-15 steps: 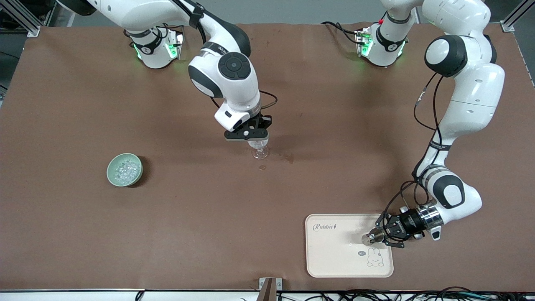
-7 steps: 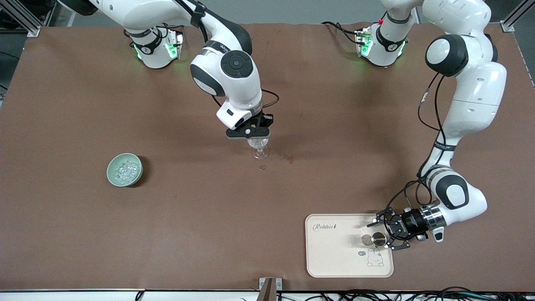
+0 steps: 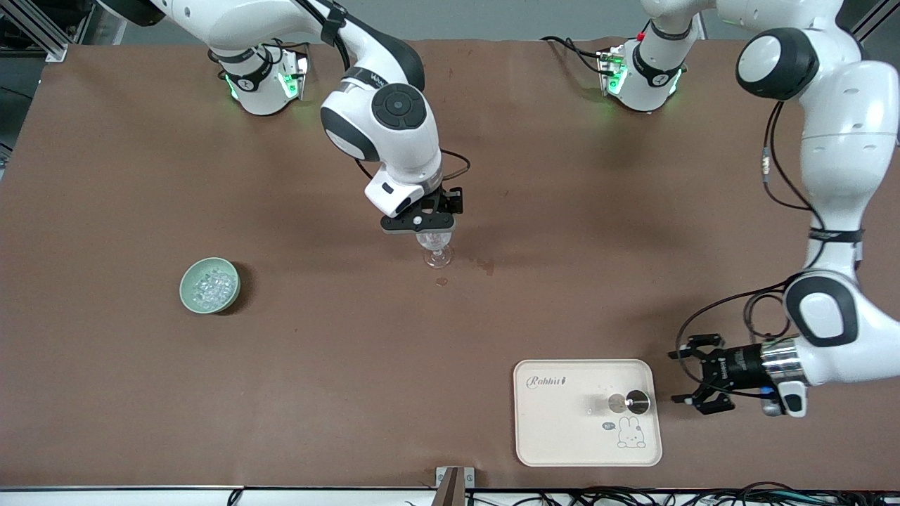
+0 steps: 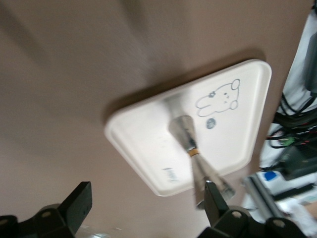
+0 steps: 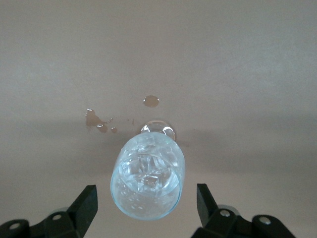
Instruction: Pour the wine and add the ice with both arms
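Observation:
A clear wine glass [image 3: 437,251] stands mid-table with ice chunks [image 5: 148,171] in its bowl. My right gripper [image 3: 430,235] hangs open just above its rim, a finger on each side, not touching; the right wrist view shows the gripper [image 5: 147,197] over the glass [image 5: 124,198]. A green bowl [image 3: 184,292] of ice [image 3: 211,284] sits toward the right arm's end. A small hourglass-shaped metal cup [image 3: 636,401] stands on the cream rabbit tray [image 3: 562,436]. My left gripper [image 3: 680,377] is open and empty beside the tray, toward the left arm's end, and shows in the left wrist view [image 4: 146,196] facing the cup [image 4: 182,130].
Small wet spots [image 3: 484,265] and a drop [image 3: 441,282] mark the brown table beside the glass. The tray [image 4: 143,144] lies near the table's front edge. Cables [image 4: 292,124] hang past that edge.
My left gripper opened, let go of the metal cup on the tray and drew back off the tray toward the left arm's end. The right gripper barely shifted over the glass.

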Available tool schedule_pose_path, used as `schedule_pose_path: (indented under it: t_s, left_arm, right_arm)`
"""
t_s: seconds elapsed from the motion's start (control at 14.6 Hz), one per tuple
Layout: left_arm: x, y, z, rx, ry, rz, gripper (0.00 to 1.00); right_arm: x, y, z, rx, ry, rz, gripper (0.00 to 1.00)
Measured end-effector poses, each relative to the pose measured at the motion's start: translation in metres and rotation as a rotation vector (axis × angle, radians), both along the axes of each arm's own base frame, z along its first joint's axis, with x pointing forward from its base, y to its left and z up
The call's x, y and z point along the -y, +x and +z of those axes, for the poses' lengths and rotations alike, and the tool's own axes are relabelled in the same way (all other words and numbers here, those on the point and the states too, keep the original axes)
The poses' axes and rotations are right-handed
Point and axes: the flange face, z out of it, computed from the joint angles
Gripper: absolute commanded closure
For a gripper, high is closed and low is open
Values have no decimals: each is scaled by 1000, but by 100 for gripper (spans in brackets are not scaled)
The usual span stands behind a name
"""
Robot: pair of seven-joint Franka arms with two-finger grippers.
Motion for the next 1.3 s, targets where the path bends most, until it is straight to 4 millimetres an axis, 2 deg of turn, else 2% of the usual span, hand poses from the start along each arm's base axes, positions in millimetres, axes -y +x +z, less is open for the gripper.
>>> schedule_pose_path:
  t_s: [0.07,0.21,0.34,0.48,0.68,0.82,0.96,1.1,1.3]
  left_arm:
    - [-3,-3,18,1,41,-37,0]
    - [-3,-9,52,1,113,-104,0]
    - [-2,-18,88,-3,188,-171,0]
    - [1,-28,132,20,280,-250,0]
    - [28,-51,209,74,433,-403,0]
    - [49,-69,256,112,499,-488,0]
    - [57,-88,298,159,535,-562,0]
    - [56,-103,330,218,559,-637,0]
    - [56,-130,358,279,605,-813,0]
  right_arm:
    - [4,5,7,13,4,-10,2]
    - [25,23,32,45,-8,-36,0]
    - [60,40,64,87,-53,-34,0]
    - [105,58,98,141,-116,-67,0]
    - [177,78,145,173,-166,-95,0]
    - [235,88,173,149,-159,-83,0]
    - [299,93,199,129,-163,-81,0]
    - [357,91,218,109,-173,-98,0]
    - [441,81,233,84,-130,-123,0]
